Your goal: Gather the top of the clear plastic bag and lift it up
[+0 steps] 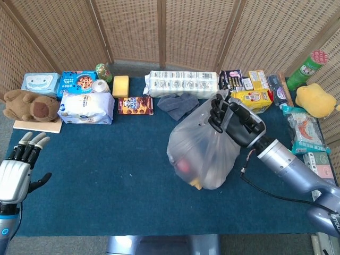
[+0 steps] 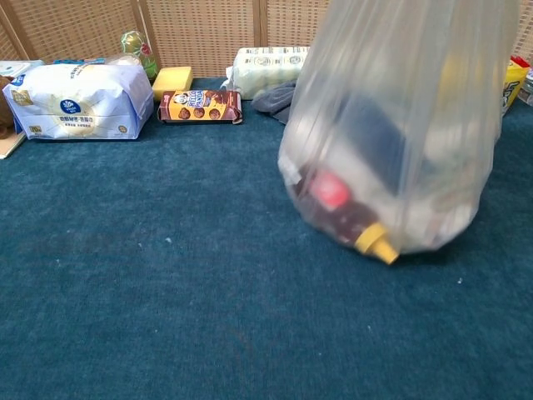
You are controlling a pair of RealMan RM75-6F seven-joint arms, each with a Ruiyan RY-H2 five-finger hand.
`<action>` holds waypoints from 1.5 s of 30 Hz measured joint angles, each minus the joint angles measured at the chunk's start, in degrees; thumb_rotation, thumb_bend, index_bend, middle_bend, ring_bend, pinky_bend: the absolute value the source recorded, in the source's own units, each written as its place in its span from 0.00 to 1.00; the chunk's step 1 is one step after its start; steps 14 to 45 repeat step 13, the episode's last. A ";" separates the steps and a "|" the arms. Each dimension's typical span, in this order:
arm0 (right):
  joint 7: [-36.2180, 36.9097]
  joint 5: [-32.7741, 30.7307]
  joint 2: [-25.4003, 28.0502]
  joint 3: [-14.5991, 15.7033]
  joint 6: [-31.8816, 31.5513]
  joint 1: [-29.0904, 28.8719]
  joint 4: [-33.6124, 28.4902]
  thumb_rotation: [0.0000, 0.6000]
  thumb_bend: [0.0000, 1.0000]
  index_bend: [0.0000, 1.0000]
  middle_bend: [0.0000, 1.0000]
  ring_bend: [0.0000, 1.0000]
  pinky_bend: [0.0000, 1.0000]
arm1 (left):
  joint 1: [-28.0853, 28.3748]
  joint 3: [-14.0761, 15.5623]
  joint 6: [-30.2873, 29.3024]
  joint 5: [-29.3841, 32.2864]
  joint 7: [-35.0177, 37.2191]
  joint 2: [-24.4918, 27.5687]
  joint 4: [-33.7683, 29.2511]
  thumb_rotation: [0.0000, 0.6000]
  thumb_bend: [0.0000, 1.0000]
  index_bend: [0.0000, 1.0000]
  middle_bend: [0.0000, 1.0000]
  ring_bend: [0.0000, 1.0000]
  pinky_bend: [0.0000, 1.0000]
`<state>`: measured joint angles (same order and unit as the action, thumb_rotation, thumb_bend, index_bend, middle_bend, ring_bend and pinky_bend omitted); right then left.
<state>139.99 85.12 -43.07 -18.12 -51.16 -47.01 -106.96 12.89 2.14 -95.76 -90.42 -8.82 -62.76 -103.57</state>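
Note:
The clear plastic bag [image 1: 204, 151] hangs from my right hand [image 1: 231, 118], which grips its gathered top. Its bottom is clear of the blue cloth in the chest view, where the bag [image 2: 400, 142] fills the right side. Inside it lie a dark sauce bottle with a red label and yellow cap [image 2: 350, 221] and other blurred items. My left hand [image 1: 16, 170] is at the lower left edge of the head view, fingers apart and holding nothing. Neither hand shows in the chest view.
Along the back of the table [image 1: 106, 175] stand a white pack of tissues, a chocolate biscuit box [image 1: 135, 105], a yellow sponge [image 1: 120, 85], a long white pack [image 1: 181, 83] and a grey cloth [image 1: 178, 104]. Snack packets and a yellow plush [image 1: 314, 100] crowd the right edge.

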 measured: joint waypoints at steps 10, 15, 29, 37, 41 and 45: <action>1.67 -1.21 3.01 -3.83 -0.97 0.81 -1.69 0.88 0.19 0.50 0.61 0.67 0.74 | -2.55 -0.98 -0.63 -0.83 0.26 1.69 -1.15 1.00 0.12 0.11 0.13 0.03 0.22; 2.06 -1.33 3.69 -4.49 -1.19 1.34 -1.86 0.88 0.19 0.50 0.61 0.67 0.74 | -3.11 -1.29 -0.61 -1.03 0.26 1.77 -1.33 1.00 0.12 0.11 0.13 0.03 0.22; 2.06 -1.33 3.69 -4.49 -1.19 1.34 -1.86 0.88 0.19 0.50 0.61 0.67 0.74 | -3.11 -1.29 -0.61 -1.03 0.26 1.77 -1.33 1.00 0.12 0.11 0.13 0.03 0.22; 2.06 -1.33 3.69 -4.49 -1.19 1.34 -1.86 0.88 0.19 0.50 0.61 0.67 0.74 | -3.11 -1.29 -0.61 -1.03 0.26 1.77 -1.33 1.00 0.12 0.11 0.13 0.03 0.22; 2.06 -1.33 3.69 -4.49 -1.19 1.34 -1.86 0.88 0.19 0.50 0.61 0.67 0.74 | -3.11 -1.29 -0.61 -1.03 0.26 1.77 -1.33 1.00 0.12 0.11 0.13 0.03 0.22; 2.06 -1.33 3.69 -4.49 -1.19 1.34 -1.86 0.88 0.19 0.50 0.61 0.67 0.74 | -3.11 -1.29 -0.61 -1.03 0.26 1.77 -1.33 1.00 0.12 0.11 0.13 0.03 0.22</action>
